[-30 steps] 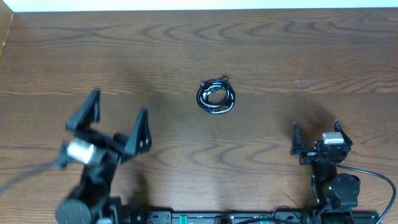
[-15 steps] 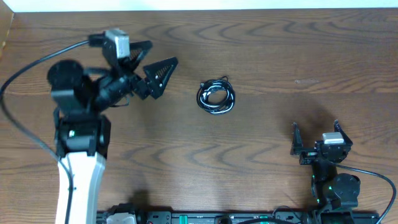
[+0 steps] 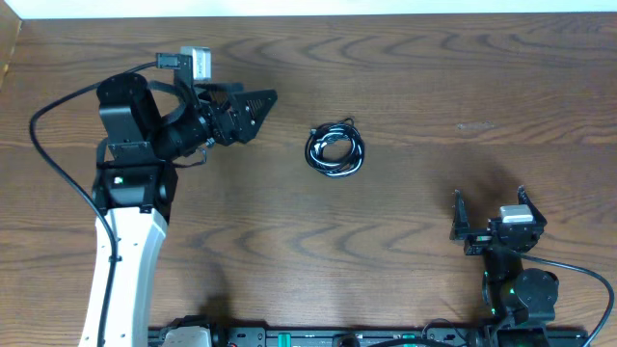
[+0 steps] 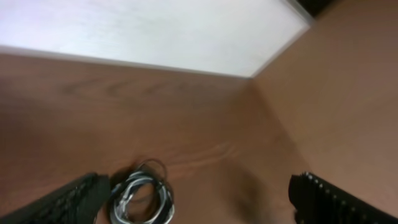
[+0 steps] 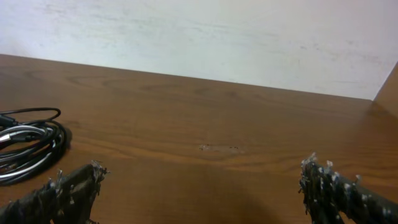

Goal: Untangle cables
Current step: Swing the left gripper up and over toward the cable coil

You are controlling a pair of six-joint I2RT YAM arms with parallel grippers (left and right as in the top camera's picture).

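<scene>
The cables (image 3: 335, 150) lie in one small tangled coil of black and white strands on the wooden table, a little above centre. My left gripper (image 3: 260, 108) hovers open to the left of the coil, its fingers pointing toward it with nothing between them. In the left wrist view the cables (image 4: 140, 198) sit low, just beside the left finger, and the left gripper (image 4: 199, 186) stands wide open. My right gripper (image 3: 490, 200) rests open near the front right, well away from the coil. From the right wrist, the cables (image 5: 28, 152) show at the far left, beyond the empty right gripper (image 5: 202, 167).
The left arm's thick black cable (image 3: 43, 145) loops out over the table's left side. A white wall (image 5: 199, 37) borders the table's far edge. A faint pale mark (image 3: 474, 125) lies on the wood right of the coil.
My left arm has swung from the front left up to the upper left and turned its open fingers toward the coil. The right arm and the cables have not moved.
</scene>
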